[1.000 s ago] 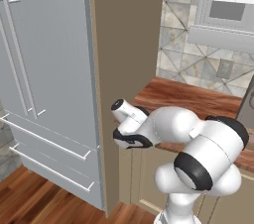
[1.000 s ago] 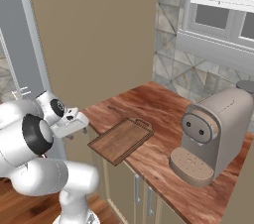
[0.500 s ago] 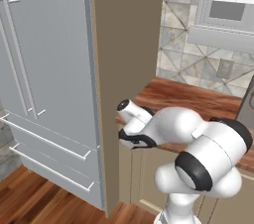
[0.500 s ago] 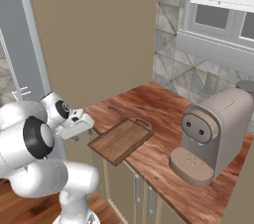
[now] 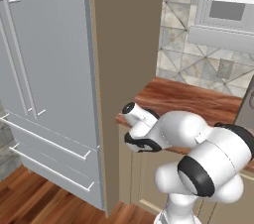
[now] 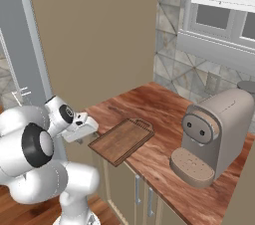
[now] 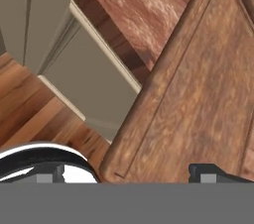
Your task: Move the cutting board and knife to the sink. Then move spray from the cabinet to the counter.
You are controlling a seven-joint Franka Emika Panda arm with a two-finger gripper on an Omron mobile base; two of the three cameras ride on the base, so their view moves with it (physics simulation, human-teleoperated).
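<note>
Gripper (image 6: pixel 92 128) now nearer, just beside cutting board (image 6: pixel 121 140), wide apart.

A grey-brown coffee machine (image 6: pixel 211 137) stands at the right, near the front edge of its surface. Behind it, a window with white blinds (image 6: pixel 224 0) sits in a tiled wall (image 6: pixel 169 64). At far left stands a tall grey refrigerator (image 5: pixel 42 69) with long handles, beside a plain tan panel (image 5: pixel 126 34). Below, the wooden floor (image 5: pixel 30 203) is reddish-brown.
</note>
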